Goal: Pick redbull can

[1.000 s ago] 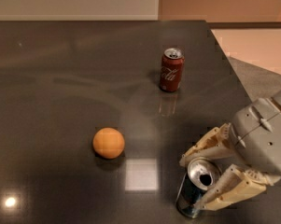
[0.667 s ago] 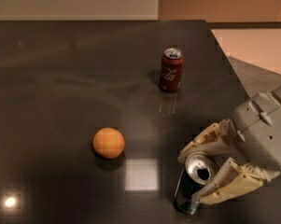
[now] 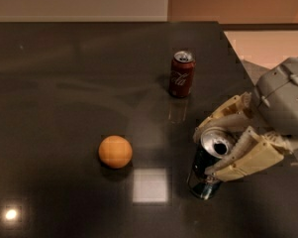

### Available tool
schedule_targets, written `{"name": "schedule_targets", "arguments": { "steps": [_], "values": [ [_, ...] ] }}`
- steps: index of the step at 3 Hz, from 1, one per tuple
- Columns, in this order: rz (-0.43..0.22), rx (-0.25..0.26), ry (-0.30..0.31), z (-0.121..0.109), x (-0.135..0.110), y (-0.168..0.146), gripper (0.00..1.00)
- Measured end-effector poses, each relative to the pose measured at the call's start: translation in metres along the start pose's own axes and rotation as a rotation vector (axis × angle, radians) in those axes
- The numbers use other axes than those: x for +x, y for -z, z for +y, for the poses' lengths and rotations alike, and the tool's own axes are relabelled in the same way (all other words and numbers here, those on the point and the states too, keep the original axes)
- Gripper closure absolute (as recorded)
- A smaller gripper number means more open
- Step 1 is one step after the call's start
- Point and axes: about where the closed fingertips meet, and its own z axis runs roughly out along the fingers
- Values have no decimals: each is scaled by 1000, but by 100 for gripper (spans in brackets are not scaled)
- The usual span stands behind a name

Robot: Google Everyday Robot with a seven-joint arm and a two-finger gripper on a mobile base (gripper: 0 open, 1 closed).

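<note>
Camera view, nearest zone: the redbull can is held over the right front of the dark table, leaning slightly, with its base just off the surface and its open silver top facing up. The gripper reaches in from the right edge. Its cream fingers are narrowed onto the upper part of the can, one on the far side of the rim and one on the near side, both appearing to touch it. The grey wrist housing sits behind the fingers, over the table's right edge.

Middle zone: an orange ball rests left of the can, well apart from it. A bright square reflection lies between the two, nearer the front.

Far zone: a red cola can stands upright beyond the gripper, clear of it.
</note>
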Motion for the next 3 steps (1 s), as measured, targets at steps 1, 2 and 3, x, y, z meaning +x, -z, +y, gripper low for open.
{"name": "schedule_targets", "arguments": {
  "steps": [1,2,3],
  "values": [
    [-24,36,-7,-16,-14,21,100],
    [-56,75,-15,-34,-36,49,100],
    [-56,93,-10,-36,-39,50,100]
  ]
}}
